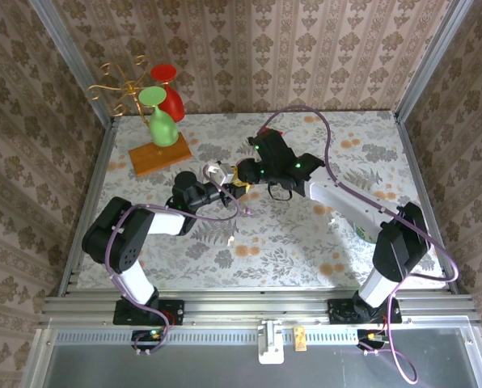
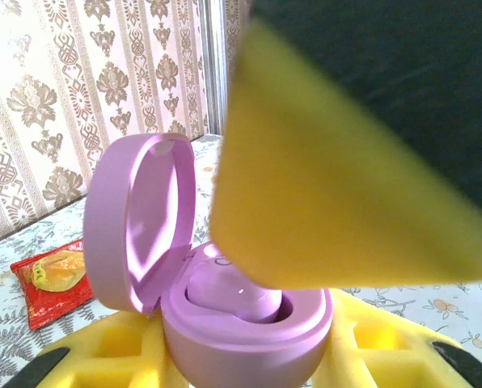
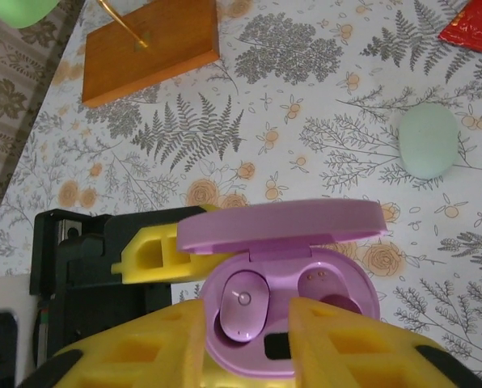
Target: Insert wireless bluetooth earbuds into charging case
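Observation:
A lilac charging case [image 3: 293, 323] stands with its lid [image 3: 281, 226] up, and my left gripper [image 2: 245, 356] is shut on its base, a yellow finger [image 2: 103, 347] on each side. One lilac earbud [image 3: 243, 307] lies in the case's left socket, also seen under the lid as the earbud [image 2: 233, 295]. The right socket [image 3: 330, 295] is empty. My right gripper [image 3: 249, 343] hovers just over the case, open, its fingers apart on either side of the seated earbud and touching nothing. Both grippers meet at mid-table, left gripper [image 1: 213, 184] close to right gripper [image 1: 243, 176].
A closed pale green egg-shaped case [image 3: 427, 139] lies on the floral tablecloth beyond the grippers. A red-and-yellow packet [image 2: 51, 279] lies nearby. A wooden stand base [image 1: 158, 155] with green and red glasses [image 1: 162, 121] stands at the back left.

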